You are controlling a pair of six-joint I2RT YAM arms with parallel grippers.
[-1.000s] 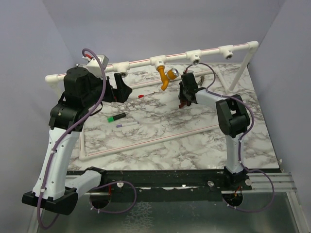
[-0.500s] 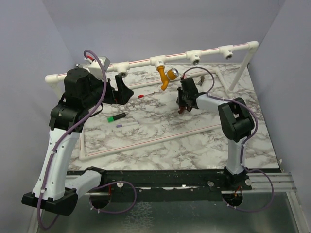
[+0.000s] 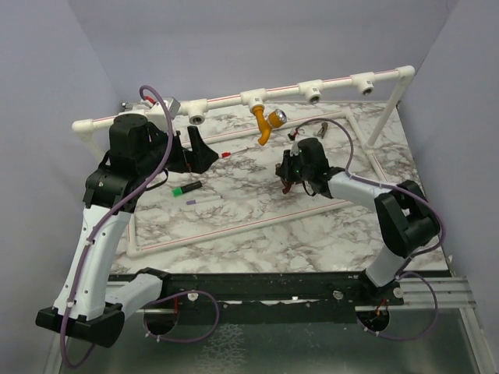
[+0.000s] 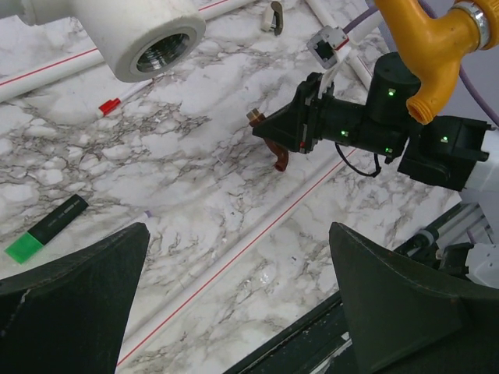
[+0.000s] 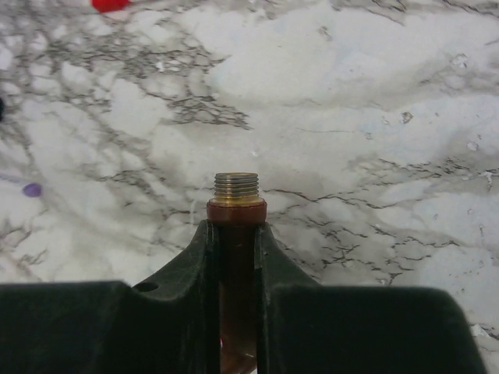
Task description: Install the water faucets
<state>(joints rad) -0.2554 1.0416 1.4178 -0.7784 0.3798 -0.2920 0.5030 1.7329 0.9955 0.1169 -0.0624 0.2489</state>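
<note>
Now we have the brown faucet (image 5: pixel 236 212) pinched in the right gripper (image 3: pixel 290 174). The jaws are clenched on its neck just under the collar, so the threaded end sticks out bare past the fingertips. The faucet sits low over the table (image 3: pixel 257 226), near the middle. We cannot tell whether its spout touches the marble.

As we judge it, the step in hand is carrying this faucet up to an empty fitting (image 3: pixel 313 93) on the rail (image 3: pixel 226 100) and screwing it in. To do that well, we should bring the thread's axis square to the socket before any contact. Then we push in only lightly and let the wrist turn, because a tilted start would cross the threads. The grip is narrow, so the faucet may swivel between the pads, and we should watch the collar for slip. The orange faucet (image 3: pixel 267 125) already hangs from its own fitting close by. We should approach from the side away from its knob.

The right arm reaches forward and to its left from its base. Its forearm lies low over the table, and the wrist points away from the base, towards the left arm.

The left arm stands tall with its elbow high. The left gripper (image 3: pixel 201 148) is spread wide and empty, just below the rail, beside another empty fitting (image 4: pixel 148 39).
</note>
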